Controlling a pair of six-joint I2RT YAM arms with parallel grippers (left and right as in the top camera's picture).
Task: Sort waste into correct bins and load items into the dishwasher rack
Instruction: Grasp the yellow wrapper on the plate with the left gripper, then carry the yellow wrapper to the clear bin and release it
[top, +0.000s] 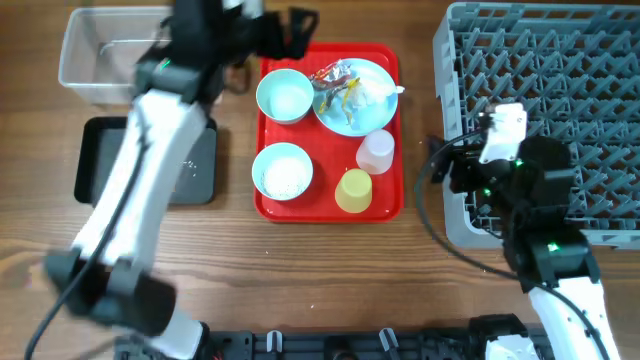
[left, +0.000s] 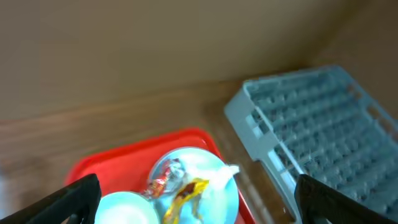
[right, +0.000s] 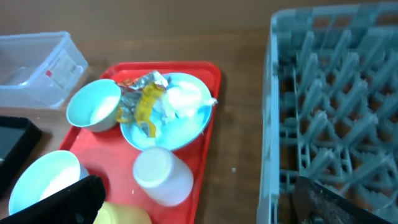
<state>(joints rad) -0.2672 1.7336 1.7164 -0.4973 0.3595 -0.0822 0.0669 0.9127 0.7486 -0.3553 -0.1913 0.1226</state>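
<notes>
On the red tray a pale blue plate carries red, yellow and silvery wrappers and a crumpled white tissue. One blue-green bowl stands beside it. A second bowl holds white grains. A white cup and a yellow cup stand at the tray's front. My left gripper is open and empty, high above the tray's far edge. My right gripper is open and empty between the tray and the grey rack, near the white cup.
The clear tub stands at the far left with the black tray in front of it. My left arm stretches across both of them. My right arm hangs over the rack's front left corner. Bare wood lies in front of the tray.
</notes>
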